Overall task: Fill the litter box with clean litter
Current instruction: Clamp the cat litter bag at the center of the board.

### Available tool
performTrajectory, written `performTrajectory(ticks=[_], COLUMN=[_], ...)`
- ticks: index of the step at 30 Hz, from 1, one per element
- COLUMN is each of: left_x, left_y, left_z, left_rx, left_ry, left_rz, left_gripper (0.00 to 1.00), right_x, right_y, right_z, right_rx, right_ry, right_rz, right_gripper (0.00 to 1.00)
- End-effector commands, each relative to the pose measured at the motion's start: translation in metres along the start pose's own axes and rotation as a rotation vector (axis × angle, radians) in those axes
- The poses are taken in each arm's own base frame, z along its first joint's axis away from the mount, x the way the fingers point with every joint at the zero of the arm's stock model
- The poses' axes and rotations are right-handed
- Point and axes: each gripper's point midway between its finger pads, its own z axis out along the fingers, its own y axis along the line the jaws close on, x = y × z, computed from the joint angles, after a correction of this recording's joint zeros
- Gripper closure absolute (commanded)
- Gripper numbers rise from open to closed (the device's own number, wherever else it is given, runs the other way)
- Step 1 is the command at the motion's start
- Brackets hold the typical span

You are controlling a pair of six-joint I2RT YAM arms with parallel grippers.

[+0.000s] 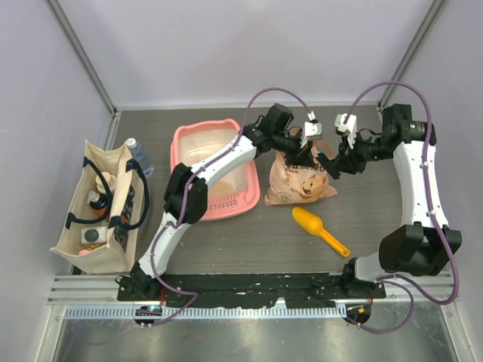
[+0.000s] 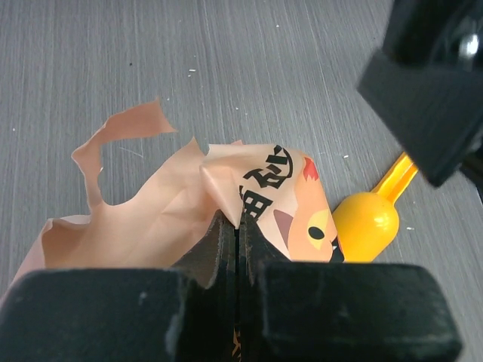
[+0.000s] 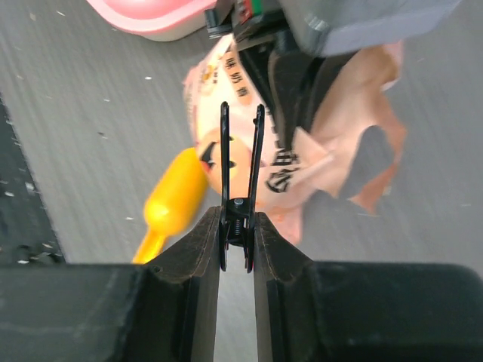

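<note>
Left claw [image 2: 238, 226] is pressed together on the ragged top edge of the peach bag [image 2: 143, 226]. Right claw [image 3: 238, 220], close on its right, pinches a black binder clip [image 3: 224, 158] over the same bag. Litter box [image 1: 198, 136] stands just left of the left claw; the yellow scoop [image 1: 315, 225] lies nearer the arm bases than either claw.

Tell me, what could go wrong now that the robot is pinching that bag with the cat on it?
1. The left end effector grips only the bag by its thin, ragged top edge. Lifting could tear it or let it slip.
2. The right end effector is busy holding a black clip, so it probably cannot steady the bag.
3. The bag sits beside the litter box, not over it, so tipping now might spill onto the table.
</note>
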Motion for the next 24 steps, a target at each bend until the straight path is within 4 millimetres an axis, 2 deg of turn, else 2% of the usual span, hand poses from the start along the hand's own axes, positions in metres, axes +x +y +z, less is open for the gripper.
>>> performTrajectory(ticks=[1, 3, 5, 10, 15, 18, 21, 22, 23, 24], left_x=[-0.018, -0.019, -0.017, -0.02, -0.015, -0.009, -0.009, -0.008, -0.01, -0.007], left_y=[-0.006, -0.008, -0.01, -0.02, -0.025, -0.031, -0.034, -0.036, -0.036, -0.036], left_z=[-0.004, -0.007, -0.008, -0.017, -0.017, -0.018, -0.02, -0.02, -0.022, -0.023], left_rx=[-0.008, -0.005, 0.0, 0.015, 0.035, 0.049, 0.048, 0.048, 0.043, 0.044], left_ry=[-0.046, -0.052, -0.05, -0.047, -0.025, 0.011, 0.026, 0.031, 0.032, 0.044], left_rz=[-0.061, -0.073, -0.081, -0.057, 0.006, 0.054, 0.113, 0.121, 0.138, 0.161], left_gripper=[1.0, 1.0, 1.0, 1.0, 1.0, 1.0, 1.0, 1.0, 1.0, 1.0], right_x=[0.016, 0.028, 0.037, 0.043, 0.061, 0.063, 0.069, 0.07, 0.065, 0.061], right_y=[0.03, 0.025, 0.004, -0.025, -0.048, -0.06, -0.068, -0.068, -0.068, -0.06], right_z=[0.012, 0.021, 0.029, 0.029, 0.034, 0.035, 0.035, 0.036, 0.033, 0.032], right_rx=[-0.064, -0.05, 0.012, 0.089, 0.128, 0.151, 0.155, 0.131, 0.119, 0.075], right_ry=[0.017, 0.036, 0.053, 0.076, 0.146, 0.159, 0.191, 0.199, 0.191, 0.179], right_rz=[0.277, 0.37, 0.389, 0.418, 0.416, 0.412, 0.414, 0.365, 0.332, 0.312], right_gripper=[0.98, 0.99, 0.98, 0.99, 0.98, 0.99, 0.98, 0.99, 0.99, 0.99])
